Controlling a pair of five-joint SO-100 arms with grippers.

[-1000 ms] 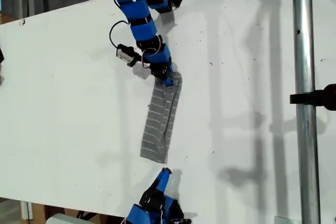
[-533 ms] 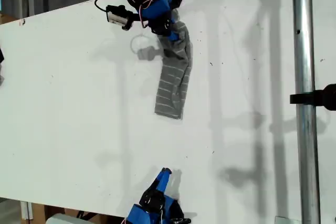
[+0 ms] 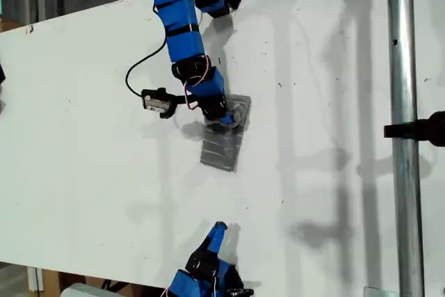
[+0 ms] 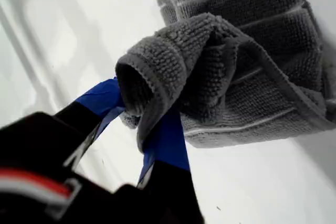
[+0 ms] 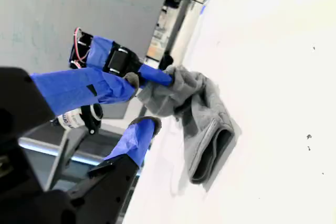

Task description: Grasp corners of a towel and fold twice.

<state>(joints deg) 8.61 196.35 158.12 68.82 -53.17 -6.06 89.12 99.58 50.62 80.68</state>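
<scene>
My first gripper (image 4: 144, 124) is clamped on a bunched edge of the towel (image 4: 247, 66); in the first wrist view its 2 blue fingers (image 4: 165, 140) pinch a rolled fold of grey cloth between them. In the exterior view that same gripper (image 3: 224, 113) sits at the end of the arm (image 3: 182, 29) reaching in from 12 o'clock, and it moves through the air with the lifted end of the towel (image 3: 224, 145), which is still being folded near the middle of the white table (image 3: 90, 116). The towel's other end points toward 6 o'clock.

My second gripper (image 3: 217, 233) waits at 6 o'clock in the exterior view, well apart from the towel and holding nothing. In the second wrist view its fingers (image 5: 137, 137) stand parted with open space between them, and beyond them I see the first gripper (image 5: 152, 77) gripping the towel (image 5: 207, 124), the folded layers stacked with a looped edge facing the camera.

A metal pole (image 3: 405, 137) runs down the exterior view's right side.
</scene>
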